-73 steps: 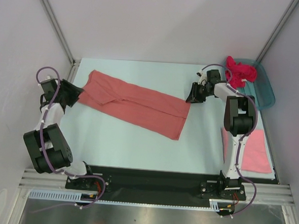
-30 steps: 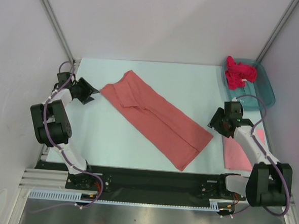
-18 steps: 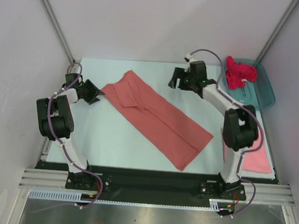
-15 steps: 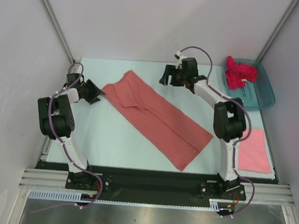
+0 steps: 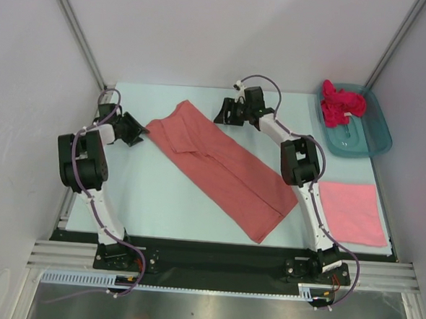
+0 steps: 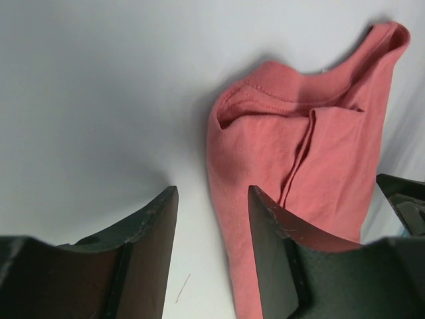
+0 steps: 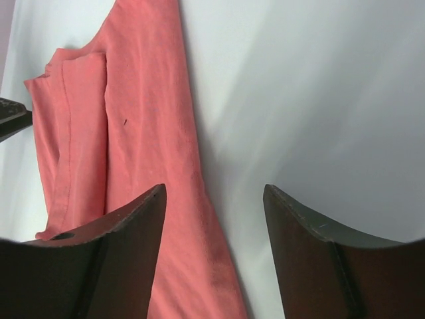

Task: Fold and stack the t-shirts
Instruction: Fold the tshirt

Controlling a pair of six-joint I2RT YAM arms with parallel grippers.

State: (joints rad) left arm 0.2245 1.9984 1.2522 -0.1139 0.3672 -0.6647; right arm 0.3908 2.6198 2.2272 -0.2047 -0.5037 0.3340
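A salmon-coral t-shirt, folded into a long strip, lies diagonally across the table. My left gripper sits at its far-left corner, open. In the left wrist view the shirt's edge runs up between the fingers of the left gripper, ungripped. My right gripper hovers open by the strip's far long edge. In the right wrist view that edge of the shirt passes between the fingers of the right gripper. A lighter pink folded t-shirt lies front right. A magenta t-shirt is bunched in the tub.
A teal plastic tub stands at the back right corner. The pale table shows bare at the front left. Grey walls close in on both sides and behind. The arm bases stand at the near edge.
The right arm swung from the front right, by the pink shirt, round to the strip's far edge. The left gripper crept towards the shirt's corner. Earlier, the strip was turned less diagonal.
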